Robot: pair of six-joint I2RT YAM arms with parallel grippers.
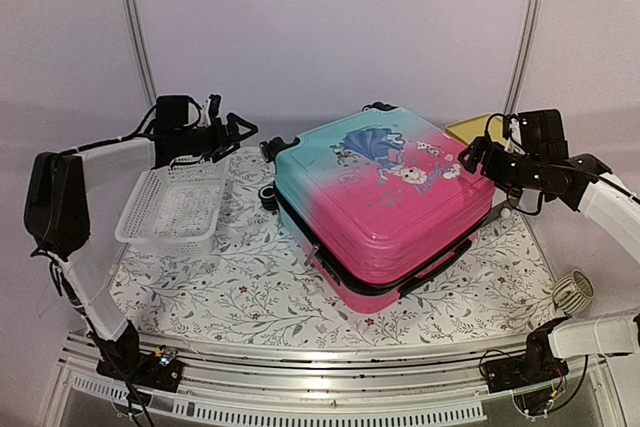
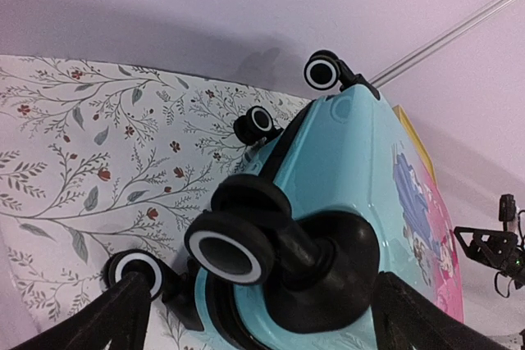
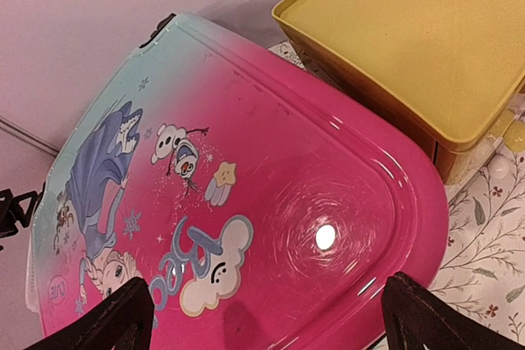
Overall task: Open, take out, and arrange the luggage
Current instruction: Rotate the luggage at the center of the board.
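The luggage (image 1: 385, 197) lies between basket (image 1: 142, 209), left, and box (image 1: 470, 129), right.

We view the whole table (image 1: 250, 292) from above and behind. The left wrist camera faces the luggage (image 2: 361, 161) closely at its wheeled end, just beyond the left gripper (image 2: 261, 321). The right wrist camera looks down on its lid, which all views share.

Soft pinkish light is filling every view; a small round glare is shining on the suitcase (image 3: 246, 194) lid.
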